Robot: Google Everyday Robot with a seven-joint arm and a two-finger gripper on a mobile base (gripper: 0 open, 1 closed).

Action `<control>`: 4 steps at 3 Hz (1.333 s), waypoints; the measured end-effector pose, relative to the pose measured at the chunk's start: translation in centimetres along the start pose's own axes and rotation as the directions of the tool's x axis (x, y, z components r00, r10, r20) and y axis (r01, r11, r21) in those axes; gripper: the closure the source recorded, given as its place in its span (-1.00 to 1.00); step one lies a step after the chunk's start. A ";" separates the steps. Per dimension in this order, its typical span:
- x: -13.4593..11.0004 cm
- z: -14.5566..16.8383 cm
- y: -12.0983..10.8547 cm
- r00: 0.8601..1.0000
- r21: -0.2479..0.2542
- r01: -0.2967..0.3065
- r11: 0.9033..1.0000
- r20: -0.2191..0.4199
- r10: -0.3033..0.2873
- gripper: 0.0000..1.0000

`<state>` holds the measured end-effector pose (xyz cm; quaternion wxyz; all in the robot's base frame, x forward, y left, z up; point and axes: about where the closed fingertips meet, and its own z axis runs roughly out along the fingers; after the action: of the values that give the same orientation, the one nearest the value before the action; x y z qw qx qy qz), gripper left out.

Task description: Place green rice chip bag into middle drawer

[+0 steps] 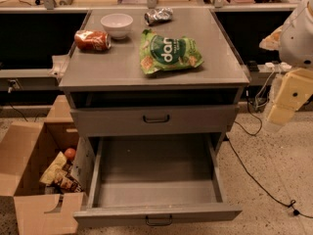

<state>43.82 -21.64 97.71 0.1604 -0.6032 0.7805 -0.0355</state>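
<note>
The green rice chip bag (168, 57) lies flat on the grey cabinet top (107, 70), right of its middle. The middle drawer (195, 213) is pulled wide open towards me and holds nothing. The matching grey drawer (156, 118) above it is closed. My gripper (282, 112) hangs on the pale arm at the right edge of the view. It is beside the cabinet's right front corner, well above the height of the cabinet top and well apart from the bag.
A red-orange can (92, 40) lies on its side at the top's left, next to a white bowl (116, 24). A silver can lies on its side at the back. An open cardboard box (24, 160) with snacks stands on the floor left. Black cables (254, 177) cross the floor right.
</note>
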 end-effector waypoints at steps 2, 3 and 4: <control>-1.1 0.9 -1.9 0.999 0.024 0.049 0.999 0.018 -0.050 -1.00; -2.5 2.9 -5.1 0.992 0.066 0.108 0.992 0.065 -0.112 -1.00; -4.0 4.9 -8.7 0.980 0.112 0.132 0.985 0.133 -0.147 -1.00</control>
<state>54.27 -19.53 96.03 0.2429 -0.6485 0.7201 -0.0440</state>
